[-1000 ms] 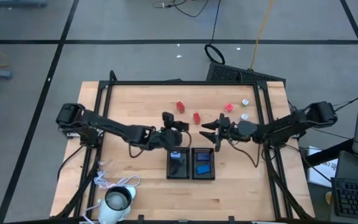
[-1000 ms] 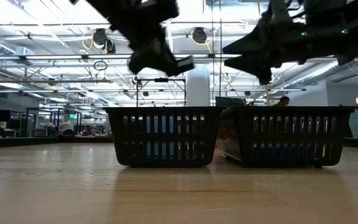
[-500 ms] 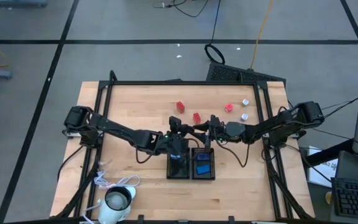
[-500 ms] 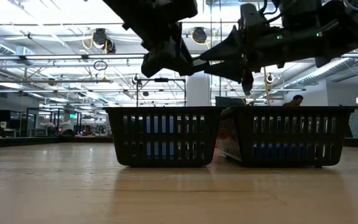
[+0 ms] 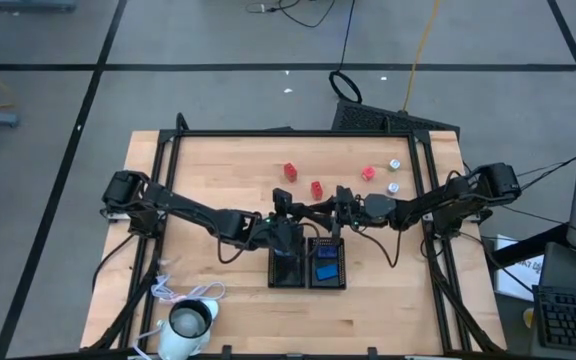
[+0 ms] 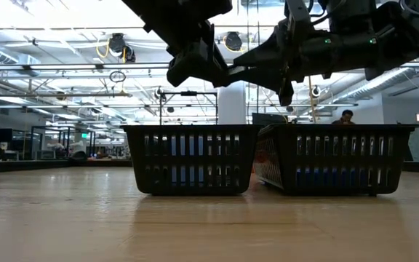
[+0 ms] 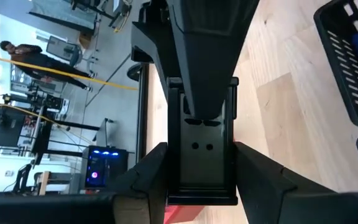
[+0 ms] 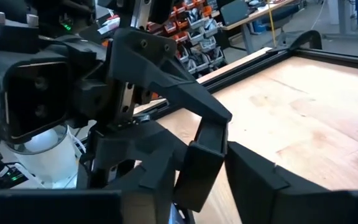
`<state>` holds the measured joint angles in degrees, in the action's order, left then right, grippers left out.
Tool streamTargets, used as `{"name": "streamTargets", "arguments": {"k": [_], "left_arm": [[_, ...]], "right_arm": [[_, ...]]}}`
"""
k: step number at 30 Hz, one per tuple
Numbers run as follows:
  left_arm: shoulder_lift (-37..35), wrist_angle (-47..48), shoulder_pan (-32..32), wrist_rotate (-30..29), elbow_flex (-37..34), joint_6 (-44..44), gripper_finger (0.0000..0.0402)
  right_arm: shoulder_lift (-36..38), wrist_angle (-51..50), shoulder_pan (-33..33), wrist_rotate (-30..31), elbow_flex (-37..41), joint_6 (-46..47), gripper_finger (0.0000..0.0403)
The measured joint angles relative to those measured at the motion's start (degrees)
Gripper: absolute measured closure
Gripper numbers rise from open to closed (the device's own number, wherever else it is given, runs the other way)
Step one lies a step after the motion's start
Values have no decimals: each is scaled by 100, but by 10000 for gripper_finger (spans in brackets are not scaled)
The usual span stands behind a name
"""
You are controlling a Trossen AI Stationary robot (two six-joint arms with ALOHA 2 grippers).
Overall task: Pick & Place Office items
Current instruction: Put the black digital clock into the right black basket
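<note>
Red block [image 5: 316,187] just beyond left pincer [image 5: 296,215] and right pincer [image 5: 320,212] (neither's opening discernible), tip to tip.

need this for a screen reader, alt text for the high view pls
Two dark arms meet mid-table, the left gripper and right gripper just above two black trays. Red blocks lie beyond; a white cup sits near the front-left corner.

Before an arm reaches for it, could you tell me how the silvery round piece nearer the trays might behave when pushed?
That silvery round piece looks tiny beside the black trays, so it is probably light and would skid easily on the smooth wooden table. Being round, it may roll away or slip from a pinch.
</note>
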<state>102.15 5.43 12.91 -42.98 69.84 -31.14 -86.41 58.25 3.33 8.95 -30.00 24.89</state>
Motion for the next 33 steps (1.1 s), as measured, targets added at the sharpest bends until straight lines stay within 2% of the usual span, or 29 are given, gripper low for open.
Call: {"name": "streamTargets", "arguments": {"k": [3, 7, 12, 15, 19, 22, 25, 27, 29, 33], "left_arm": [[0, 8, 0, -39, 0, -30, 249], [-4, -24, 18, -44, 0, 107, 219], [-65, -186, 202, -330, -4, 634, 171], [-308, -182, 344, -166, -4, 676, 152], [-833, 210, 340, 821, -4, 1097, 134], [-1345, 615, 111, 1938, -32, 1561, 125], [-1910, 577, -255, 3059, -390, 1950, 120], [-2318, 352, -504, 3569, -824, 2135, 120], [-2729, -166, -709, 3766, -1375, 2264, 121], [-3567, -1555, -1055, 3593, -2710, 2565, 128]], "right_arm": [[0, -23, -2, 19, 0, 15, 315], [-3, -77, -11, 34, 0, -140, 342], [0, -54, 0, -7, -7, -346, 346], [0, -128, -4, -7, -4, -362, 346], [2, -163, 0, -15, -4, -467, 346], [5, -158, 0, -23, -4, -486, 346], [122, -268, 0, -199, -4, -553, 346], [238, -401, 4, -478, -4, -608, 346], [396, -554, 45, -857, -2, -630, 346], [602, -917, 234, -1542, -4, -754, 346]]}}
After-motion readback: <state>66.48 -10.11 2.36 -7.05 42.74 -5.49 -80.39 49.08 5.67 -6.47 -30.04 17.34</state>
